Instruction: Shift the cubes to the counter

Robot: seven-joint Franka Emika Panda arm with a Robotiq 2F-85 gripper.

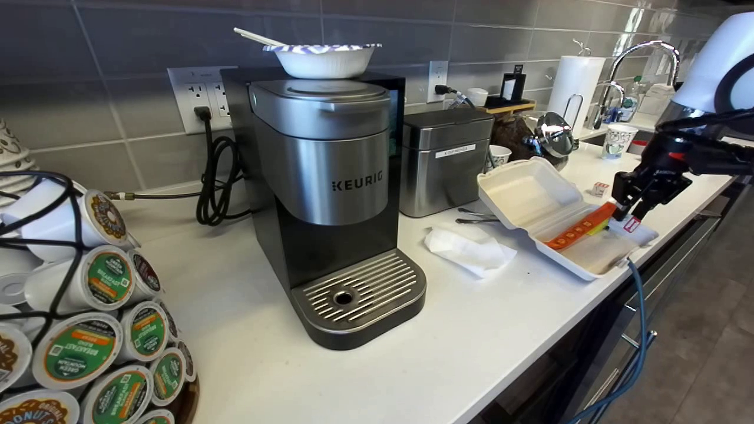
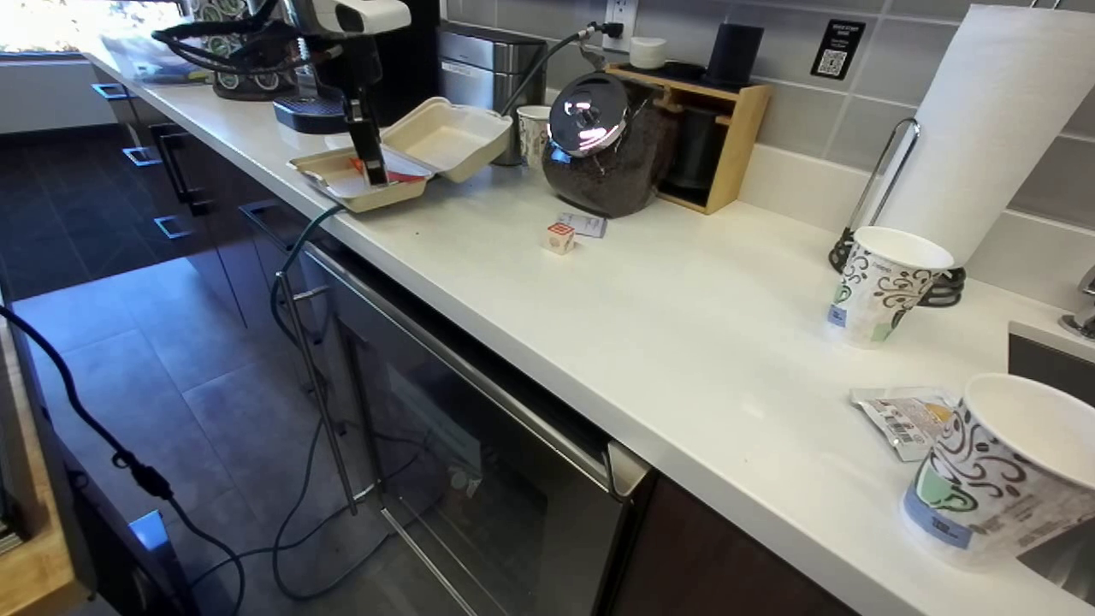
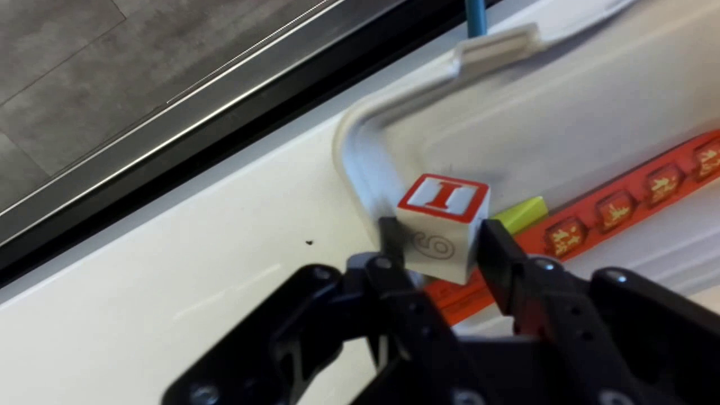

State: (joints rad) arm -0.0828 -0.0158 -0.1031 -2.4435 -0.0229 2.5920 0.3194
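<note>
A white letter cube with a red-framed "I" (image 3: 436, 242) sits tilted between the fingers of my gripper (image 3: 442, 228). Both fingers touch its sides. In an exterior view this cube (image 1: 631, 224) is at the fingertips, over the right end of the open foam tray (image 1: 515, 191). In another exterior view my gripper (image 2: 373, 167) points down into the tray (image 2: 376, 198) and the held cube is hidden. A second cube with red print (image 2: 559, 239) rests on the off-white counter (image 2: 684, 342); it also shows in an exterior view (image 1: 599, 189).
An orange-red strip (image 3: 613, 211) and a yellow piece (image 3: 523, 215) lie in the tray. A napkin (image 1: 468, 250), coffee machine (image 1: 336, 176), glass jar (image 2: 599, 154) and paper cups (image 2: 885, 282) stand or lie on the counter. A blue cable (image 1: 639, 318) hangs over the front edge.
</note>
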